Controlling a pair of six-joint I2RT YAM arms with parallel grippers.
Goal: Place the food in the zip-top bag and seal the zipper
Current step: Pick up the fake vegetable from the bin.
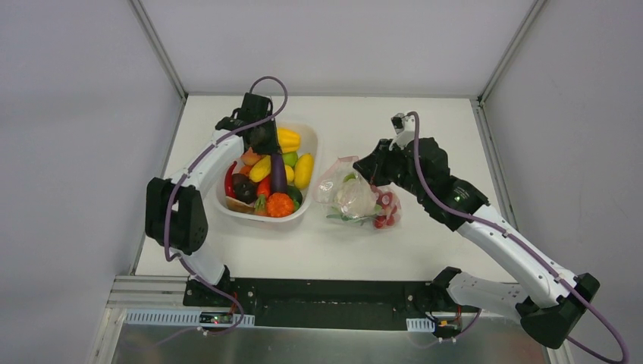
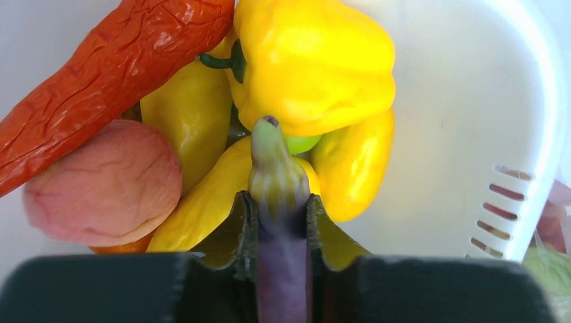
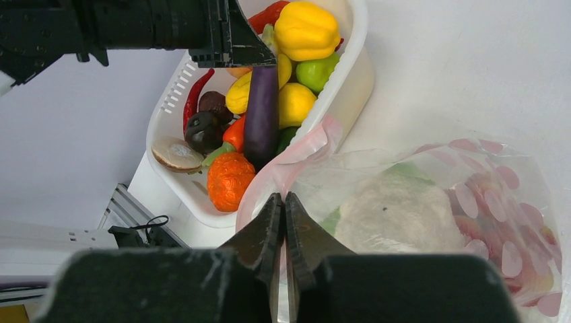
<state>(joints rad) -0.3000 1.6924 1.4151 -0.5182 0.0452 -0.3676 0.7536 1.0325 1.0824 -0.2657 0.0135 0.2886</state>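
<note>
The left gripper (image 2: 279, 200) is clamped on a slim purple toy eggplant (image 2: 275, 168) in the white slotted plastic tub (image 2: 471, 101). Both wrist views show the green stem end past the fingers. The right gripper (image 3: 283, 202) pinches the pink zipper strip (image 3: 296, 158) of the clear crinkly zip-top bag (image 3: 498, 161), which lies beside the tub and holds a pale vegetable (image 3: 397, 215).

On the table (image 1: 425, 250), the tub (image 1: 309, 139) sits just beside the zip-top bag (image 1: 356, 199), at its 9 o'clock. The food (image 1: 280, 205) is piled in the tub, and an eggplant (image 1: 278, 173) on top is pinched by the left gripper (image 1: 267, 141). The right gripper (image 3: 283, 205) clamps the bag's 12 o'clock edge.
</note>
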